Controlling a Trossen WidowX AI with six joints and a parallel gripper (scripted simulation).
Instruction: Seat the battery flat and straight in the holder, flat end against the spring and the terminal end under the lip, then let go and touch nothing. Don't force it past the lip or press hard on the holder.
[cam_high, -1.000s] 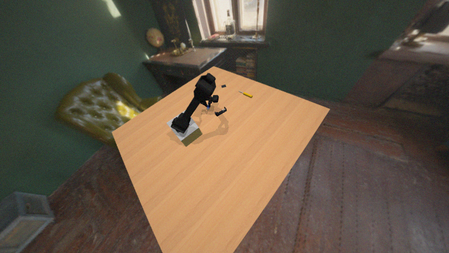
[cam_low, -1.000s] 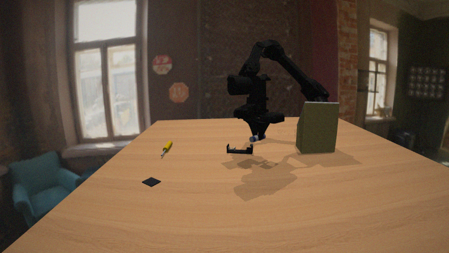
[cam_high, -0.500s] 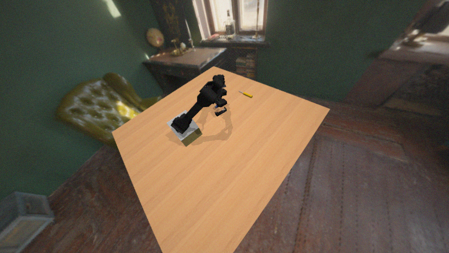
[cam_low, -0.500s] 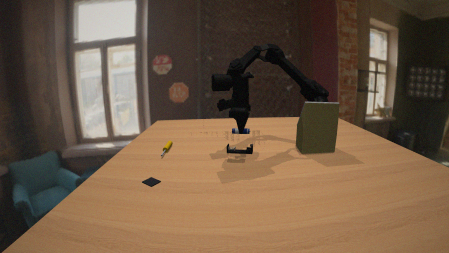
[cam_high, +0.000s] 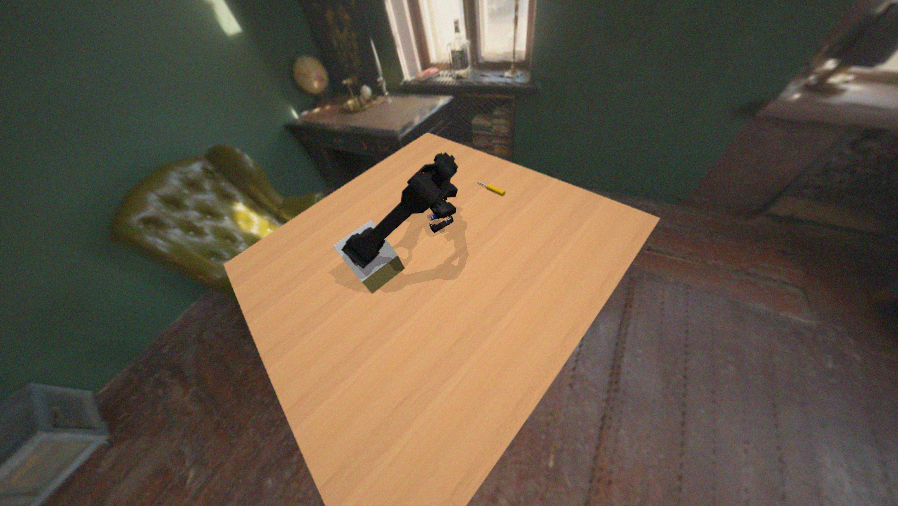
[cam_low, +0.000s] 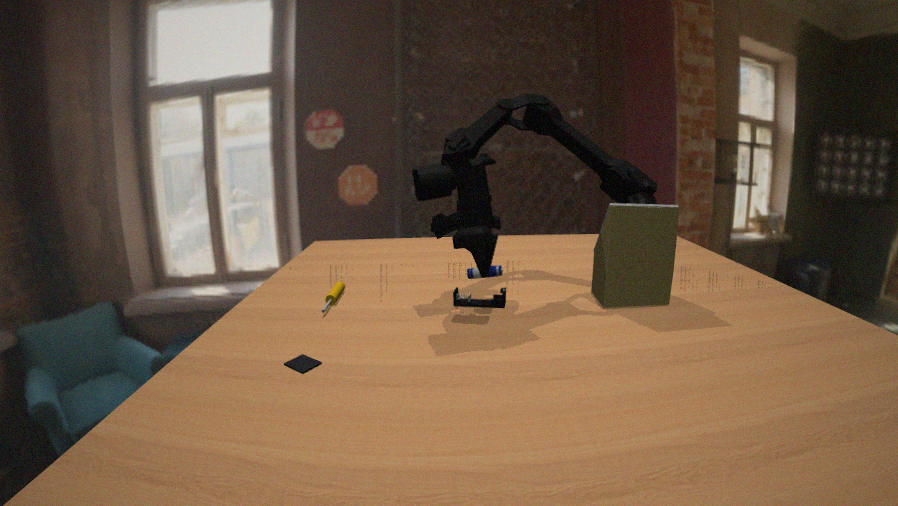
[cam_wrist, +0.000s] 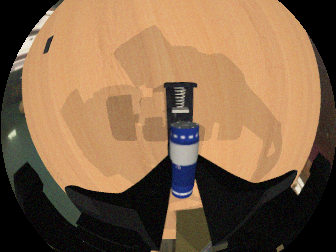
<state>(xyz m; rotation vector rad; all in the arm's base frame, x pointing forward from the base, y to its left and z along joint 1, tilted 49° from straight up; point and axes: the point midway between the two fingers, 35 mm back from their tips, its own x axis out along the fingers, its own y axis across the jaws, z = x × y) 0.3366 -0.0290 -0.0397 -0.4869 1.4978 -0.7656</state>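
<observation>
The blue battery with a white band (cam_low: 493, 271) (cam_wrist: 184, 154) is held lengthwise, roughly level, above the holder. My gripper (cam_low: 484, 272) (cam_wrist: 182, 159) is shut on the battery. The black holder (cam_high: 441, 224) (cam_low: 479, 304) (cam_wrist: 180, 117) lies on the table below, with a gap between it and the battery in the exterior view. Its coil spring (cam_wrist: 180, 98) shows beyond the battery's grey flat end in the wrist view. The battery lines up closely with the holder there and hides its near part, including the lip end.
A yellow screwdriver (cam_high: 495, 189) (cam_low: 335, 293) and a thin black square (cam_low: 302, 363) (cam_wrist: 48, 44) lie on the wooden table (cam_high: 402, 389) (cam_low: 477, 427). A green block with a pale top (cam_high: 384, 274) (cam_low: 637, 257) stands at the arm's base.
</observation>
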